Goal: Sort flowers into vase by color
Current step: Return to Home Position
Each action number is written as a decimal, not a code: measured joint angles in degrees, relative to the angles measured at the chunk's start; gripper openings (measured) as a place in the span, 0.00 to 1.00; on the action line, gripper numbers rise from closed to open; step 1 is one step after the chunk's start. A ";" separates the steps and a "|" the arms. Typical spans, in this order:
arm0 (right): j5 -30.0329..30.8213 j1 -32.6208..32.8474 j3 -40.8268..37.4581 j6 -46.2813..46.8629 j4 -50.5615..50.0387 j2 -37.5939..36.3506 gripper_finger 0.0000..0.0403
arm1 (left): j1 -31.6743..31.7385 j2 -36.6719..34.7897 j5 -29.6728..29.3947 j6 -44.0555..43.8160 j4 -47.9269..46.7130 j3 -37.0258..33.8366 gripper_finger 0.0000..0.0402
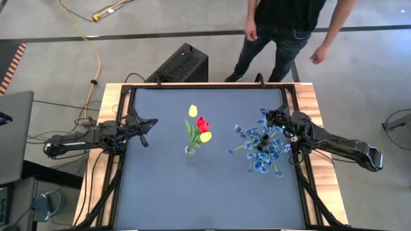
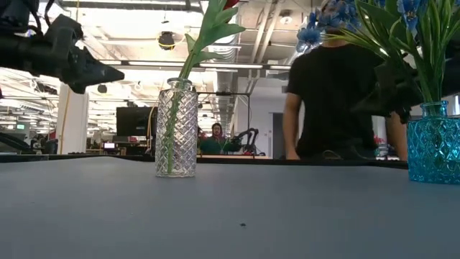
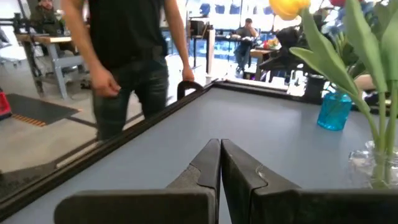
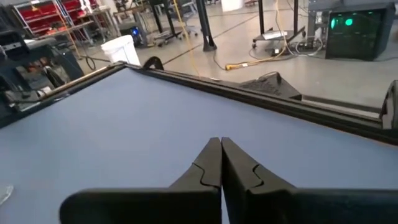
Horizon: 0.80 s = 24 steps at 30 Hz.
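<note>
A clear glass vase (image 1: 191,153) stands at the table's middle with two yellow tulips (image 1: 192,111) and a red tulip (image 1: 203,124) in it, their green stems inside the glass (image 2: 175,129). A blue glass vase (image 2: 433,144) stands toward the right and holds a bunch of small blue flowers (image 1: 262,146). My left gripper (image 1: 153,122) hovers shut by the table's left edge, pointing level toward the far right corner. My right gripper (image 1: 266,115) is shut too, just beyond the blue bunch, pointing toward the far left corner. No flower is between either gripper's fingers.
A person in black (image 1: 282,32) stands at the table's far edge, one hand hanging near it (image 3: 106,87). A black box (image 1: 183,64) sits on the floor beyond the far left corner. The blue table top (image 1: 212,192) has a raised dark rim.
</note>
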 joint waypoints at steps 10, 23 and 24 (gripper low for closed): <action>-2.68 0.05 -0.36 -3.23 0.22 0.05 0.08 | 0.00 0.13 5.63 -0.76 7.08 -3.25 0.00; -2.52 0.02 -0.36 -2.88 0.00 0.11 0.09 | 0.00 0.13 4.42 -1.45 7.07 -3.25 0.00; -2.50 0.02 -0.36 -2.90 -0.02 0.11 0.09 | 0.00 0.13 4.40 -1.45 7.07 -3.23 0.00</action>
